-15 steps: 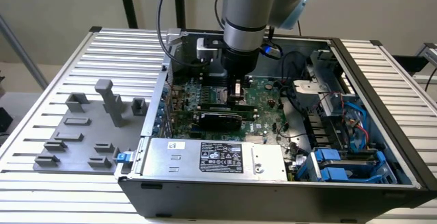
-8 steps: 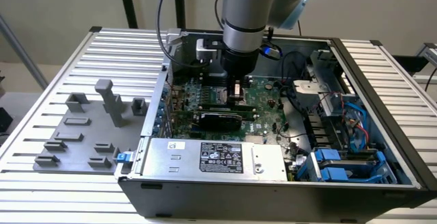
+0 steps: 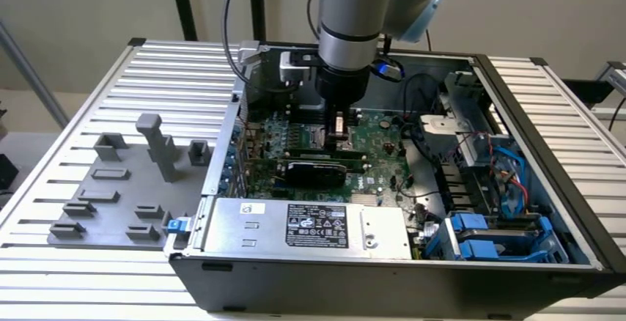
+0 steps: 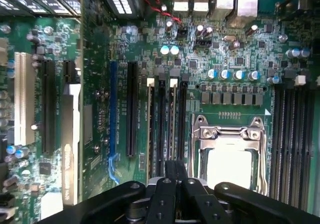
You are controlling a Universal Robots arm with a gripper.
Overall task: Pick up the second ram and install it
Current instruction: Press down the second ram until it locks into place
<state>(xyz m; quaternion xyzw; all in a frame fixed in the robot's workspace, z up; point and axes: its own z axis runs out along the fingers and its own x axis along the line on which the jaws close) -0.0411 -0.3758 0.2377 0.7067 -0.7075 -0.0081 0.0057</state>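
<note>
The gripper [image 3: 338, 132] was down inside the open computer case [image 3: 547, 211], low over the motherboard [image 3: 377, 141]. Its fingers [image 4: 170, 170] were drawn fully together, with no gap visible between them.

The second ram [image 3: 339, 144] was directly under the fingertips, at the bank of memory slots [image 4: 166, 124]. From the exterior view it showed as a long, low green strip, running left to right and seen from its broad side. Its green board could be made out. It could not be told whether the fingertips pinched its top edge or only pressed on it, or how deep it sat in its slot.

In the wrist view the long black and pale slots ran straight away from the fingertips. The metal CPU socket frame [image 4: 227, 139] lay just beside the fingers. Well away from the gripper, outside the case, the grey holder blocks [image 3: 127, 182] stood on the slatted table [image 3: 59, 262].
</note>
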